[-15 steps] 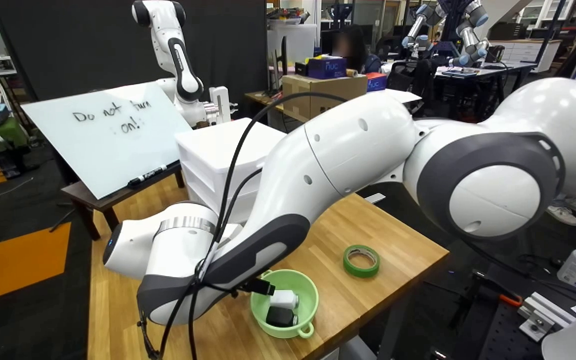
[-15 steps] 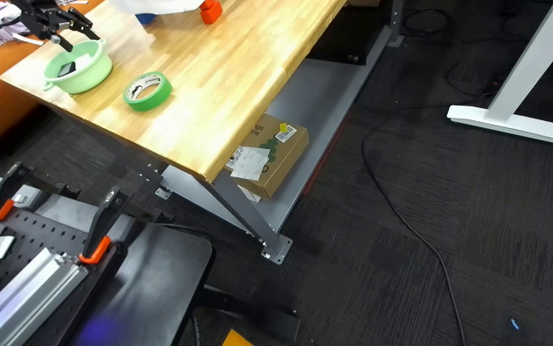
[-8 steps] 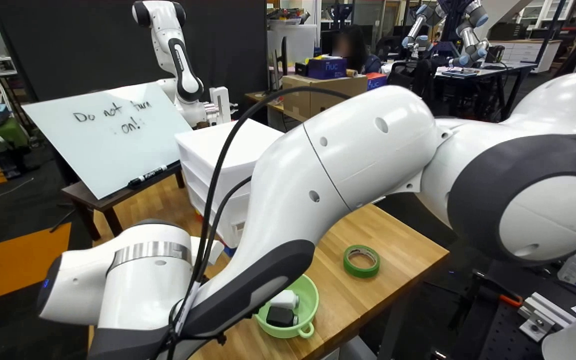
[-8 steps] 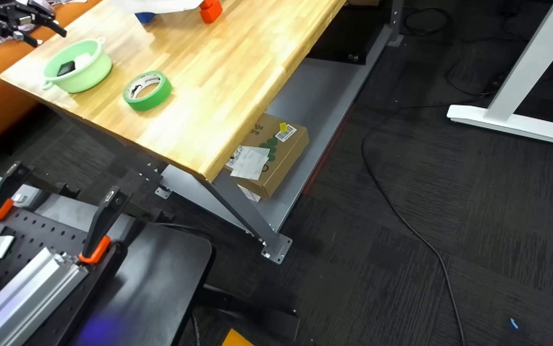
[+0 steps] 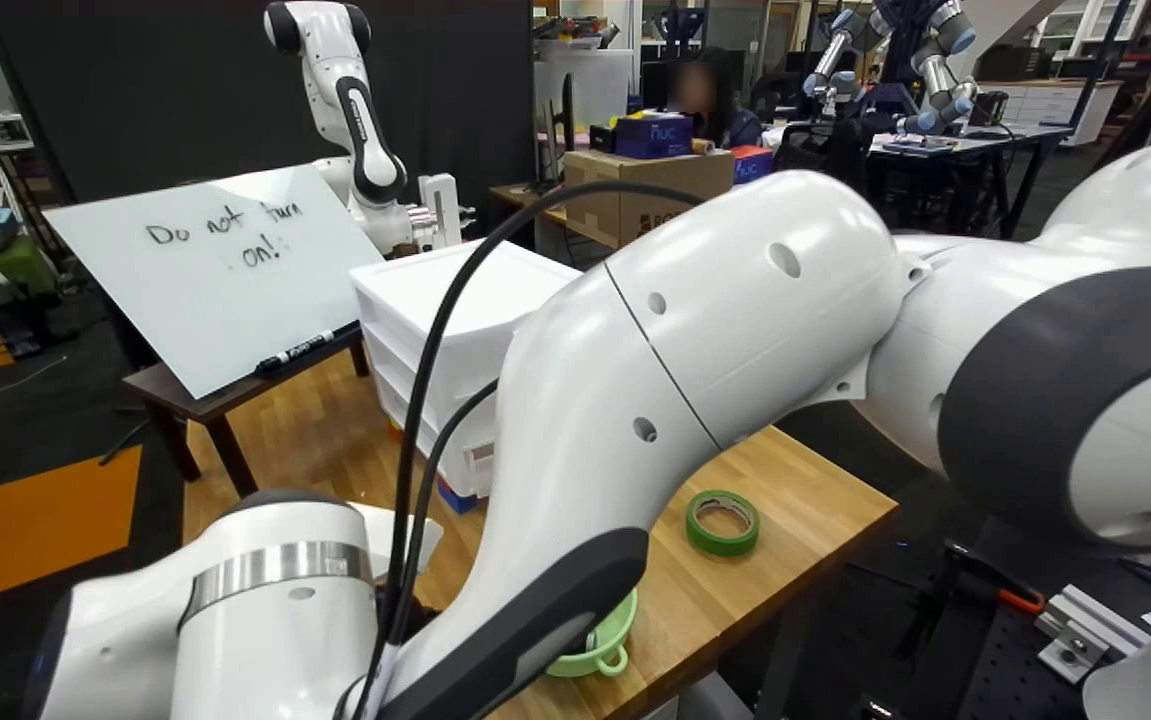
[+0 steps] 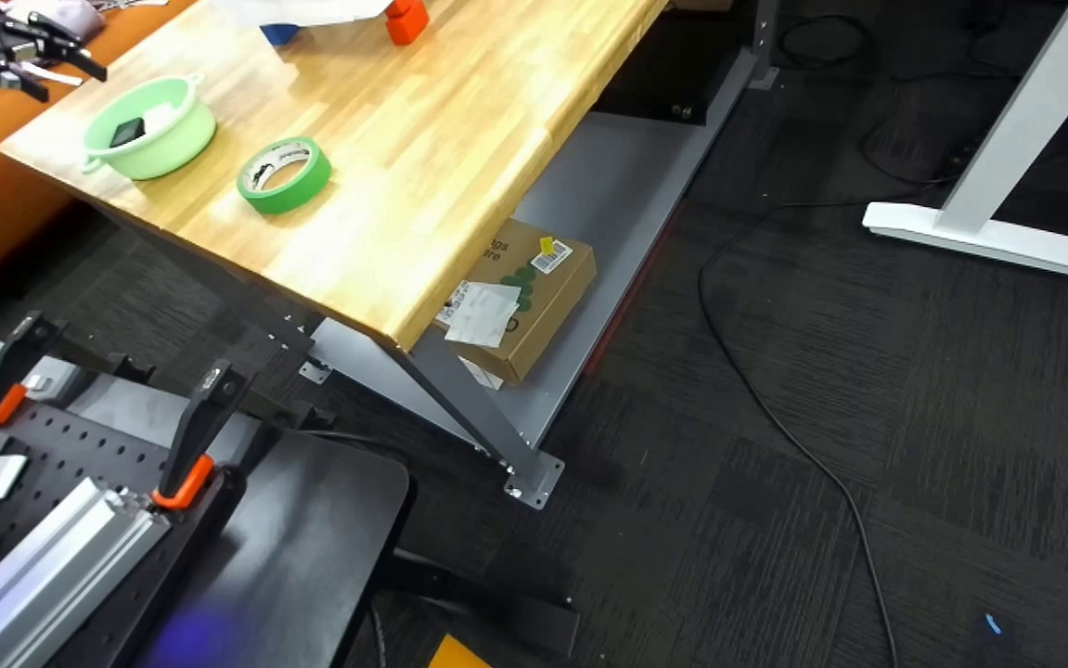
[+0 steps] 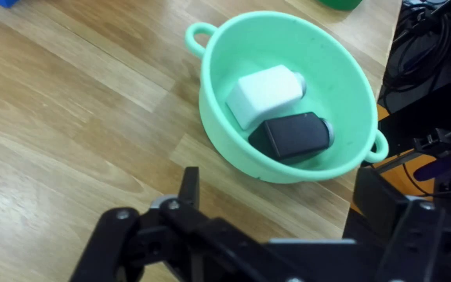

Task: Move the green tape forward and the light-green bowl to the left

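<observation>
Grey-panelled white arm (image 5: 585,400), black cables (image 5: 417,400), black fingers (image 7: 380,201)

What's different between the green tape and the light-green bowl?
The green tape is darker; the light-green bowl is paler. The bowl is wider and taller than the tape. The bowl holds a white object and a black object; the tape is a hollow ring. Both are round, resting on the table.

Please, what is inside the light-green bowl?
The bowl holds a white object and a black object, lying side by side. The bowl's bottom directly beneath them is covered.
</observation>
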Tool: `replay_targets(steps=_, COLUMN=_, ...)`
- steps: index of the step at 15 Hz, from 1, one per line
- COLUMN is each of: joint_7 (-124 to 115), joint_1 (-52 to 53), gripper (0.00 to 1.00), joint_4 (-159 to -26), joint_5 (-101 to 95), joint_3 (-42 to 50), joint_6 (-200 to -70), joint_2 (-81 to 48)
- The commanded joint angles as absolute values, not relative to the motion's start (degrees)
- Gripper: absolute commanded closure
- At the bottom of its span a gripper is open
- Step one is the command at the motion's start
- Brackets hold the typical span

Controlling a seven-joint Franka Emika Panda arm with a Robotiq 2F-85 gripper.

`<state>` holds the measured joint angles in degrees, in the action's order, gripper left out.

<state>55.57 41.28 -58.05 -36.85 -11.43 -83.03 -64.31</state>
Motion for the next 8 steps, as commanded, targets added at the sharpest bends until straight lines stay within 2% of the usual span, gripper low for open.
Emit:
replay_targets(steps=1, joint_7=52.58, joint_1=43.42, gripper=0.00, joint_4=-66.11, joint_5=-38.40, joint_3=-12.08, joint_6=-85.05, joint_2=-60.18)
replay_targets(steps=8, joint_7=45.69, joint_1=48.02, gripper=0.00, joint_4=-76.03, joint_5=-38.98, joint_3=-12.89, joint_6=-86.34, joint_2=-55.03)
